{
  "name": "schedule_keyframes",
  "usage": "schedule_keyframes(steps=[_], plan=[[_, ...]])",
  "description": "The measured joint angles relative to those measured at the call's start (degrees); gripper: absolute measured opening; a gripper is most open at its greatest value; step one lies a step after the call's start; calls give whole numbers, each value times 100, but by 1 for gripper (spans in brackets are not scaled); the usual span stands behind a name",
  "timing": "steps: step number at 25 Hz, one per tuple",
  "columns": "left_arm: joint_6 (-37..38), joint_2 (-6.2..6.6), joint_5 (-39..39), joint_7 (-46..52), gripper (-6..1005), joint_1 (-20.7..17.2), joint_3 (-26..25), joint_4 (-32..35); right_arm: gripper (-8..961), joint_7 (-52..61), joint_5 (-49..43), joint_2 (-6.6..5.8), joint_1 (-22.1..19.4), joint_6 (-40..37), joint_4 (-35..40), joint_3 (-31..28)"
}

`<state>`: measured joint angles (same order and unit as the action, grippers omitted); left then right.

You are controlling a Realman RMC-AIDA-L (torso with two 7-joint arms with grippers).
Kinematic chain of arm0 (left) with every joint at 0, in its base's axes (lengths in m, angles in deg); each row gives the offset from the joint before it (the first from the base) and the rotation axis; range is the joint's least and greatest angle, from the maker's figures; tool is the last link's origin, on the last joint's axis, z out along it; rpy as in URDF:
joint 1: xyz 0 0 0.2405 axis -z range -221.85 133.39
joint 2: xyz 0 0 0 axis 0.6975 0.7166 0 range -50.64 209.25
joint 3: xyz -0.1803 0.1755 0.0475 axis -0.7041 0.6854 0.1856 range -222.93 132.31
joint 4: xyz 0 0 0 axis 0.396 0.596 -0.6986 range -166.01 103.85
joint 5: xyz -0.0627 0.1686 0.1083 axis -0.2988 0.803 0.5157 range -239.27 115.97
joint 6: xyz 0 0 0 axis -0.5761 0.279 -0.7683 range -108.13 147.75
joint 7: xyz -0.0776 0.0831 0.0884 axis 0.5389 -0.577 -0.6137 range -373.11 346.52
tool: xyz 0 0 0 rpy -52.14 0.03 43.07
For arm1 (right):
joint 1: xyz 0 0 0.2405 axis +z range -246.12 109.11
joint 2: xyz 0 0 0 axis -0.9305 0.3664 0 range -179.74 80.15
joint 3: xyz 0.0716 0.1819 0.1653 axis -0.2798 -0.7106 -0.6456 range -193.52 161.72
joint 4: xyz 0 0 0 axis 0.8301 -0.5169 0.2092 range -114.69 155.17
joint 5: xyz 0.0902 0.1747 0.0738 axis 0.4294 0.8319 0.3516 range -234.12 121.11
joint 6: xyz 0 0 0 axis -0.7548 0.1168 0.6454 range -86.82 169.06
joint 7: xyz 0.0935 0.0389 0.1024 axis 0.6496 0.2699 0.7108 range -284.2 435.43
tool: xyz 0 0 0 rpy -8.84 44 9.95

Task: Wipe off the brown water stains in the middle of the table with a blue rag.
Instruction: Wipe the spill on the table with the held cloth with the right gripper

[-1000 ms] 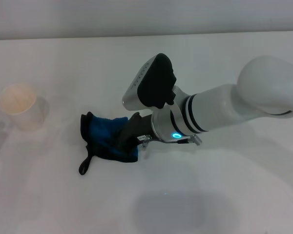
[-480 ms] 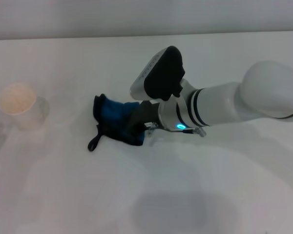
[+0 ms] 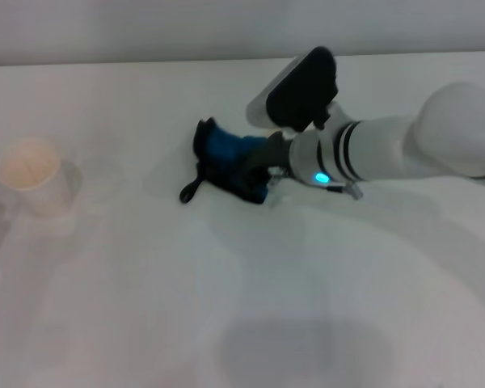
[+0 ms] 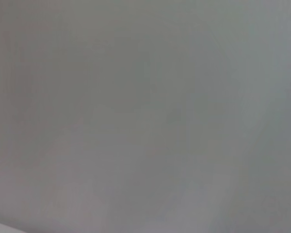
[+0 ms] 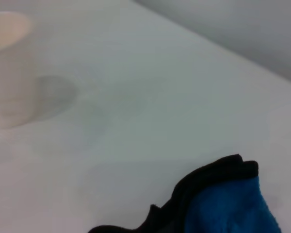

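Observation:
My right gripper reaches in from the right and is shut on the blue rag, pressing it onto the white table near the far middle. The rag is bunched up, and its black loop trails on the table toward the cup side. The rag's black-trimmed edge also shows in the right wrist view. No tan stain stands out on the table in any view. The left gripper is out of view; the left wrist view shows only a plain grey surface.
A white paper cup stands at the left of the table and also shows in the right wrist view. The table's far edge meets a grey wall. A grey shadow lies near the front.
My right gripper has dragged the rag across the table, farther away and to the right, away from the cup. The cup has not moved.

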<state>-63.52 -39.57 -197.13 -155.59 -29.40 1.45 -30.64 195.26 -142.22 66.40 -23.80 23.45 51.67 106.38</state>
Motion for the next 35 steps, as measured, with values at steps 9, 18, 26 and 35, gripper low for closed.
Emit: schedule_keyframes(steps=[9,18,26,35], plan=[[1,-5,-11,10,883,20,0,0,103,-29,-19,-70,345,280,-883,-781],[1,13,-31,148,883,16,0,0,103,-40,-21,-152,315,483,-1170,-1374],[2,23,-32,150,882,20,0,0,103,-271,-21,-93,179,-303,-754,-1434],[10,22,-31,150,883,-8,0,0,104,-477,-17,-15,225,-1542,-220,-940]])
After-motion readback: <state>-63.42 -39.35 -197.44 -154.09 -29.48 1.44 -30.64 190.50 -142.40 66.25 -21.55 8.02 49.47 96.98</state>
